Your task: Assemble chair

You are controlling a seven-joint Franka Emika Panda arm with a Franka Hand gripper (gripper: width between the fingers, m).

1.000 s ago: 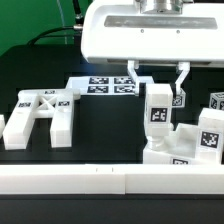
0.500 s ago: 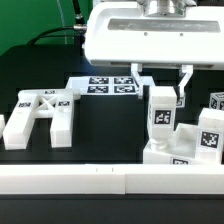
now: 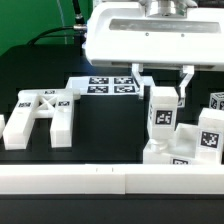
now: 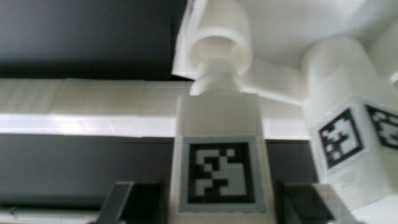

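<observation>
On the black table before a green backdrop, the gripper sits partly open astride the top of the upright chair bar, in front of the marker board toward the exterior view's right; whether it is actually pinching the bar is unclear.

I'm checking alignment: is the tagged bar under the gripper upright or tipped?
Upright: in the exterior view the tagged bar stands vertical, its lower end at the white block below.
</observation>
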